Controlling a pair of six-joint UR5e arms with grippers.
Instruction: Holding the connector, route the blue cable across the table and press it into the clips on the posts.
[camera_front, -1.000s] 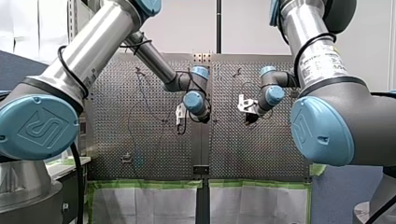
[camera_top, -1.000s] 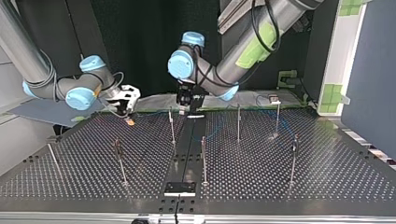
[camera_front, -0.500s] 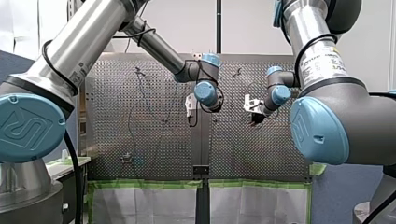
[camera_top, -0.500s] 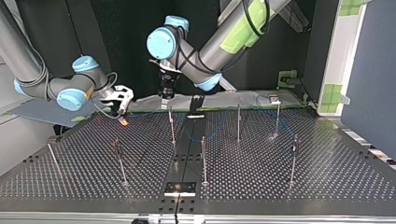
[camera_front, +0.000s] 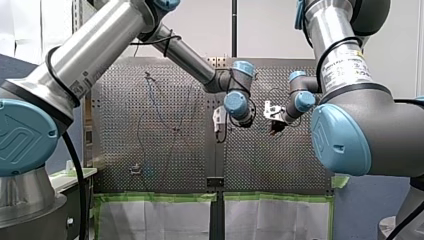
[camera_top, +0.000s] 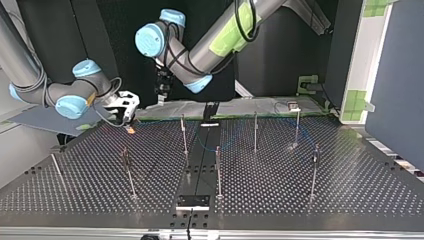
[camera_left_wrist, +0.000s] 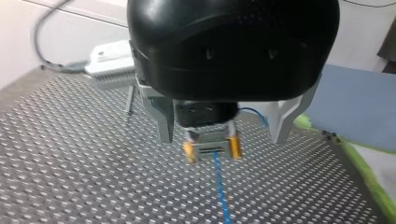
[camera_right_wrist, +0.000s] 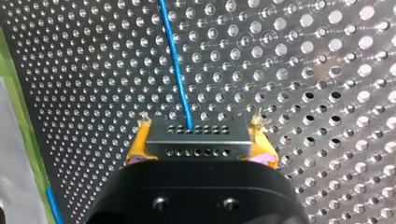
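Even bright light, top view dark toward 12 o'clock, glints on perforated table (camera_right_wrist: 327, 70) (right wrist view especially)

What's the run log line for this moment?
right gripper shut on connector | left gripper open | blue cable runs from connector over perforated table

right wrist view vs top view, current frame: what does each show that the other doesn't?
Only the right wrist view: the connector up close, with its rows of holes, clamped between the yellow pads of my right gripper, and the blue cable leaving it ahead. Only the top view: the posts standing across the table, and my left gripper hanging higher than the right one. Both: the perforated table, the blue cable, my right gripper.
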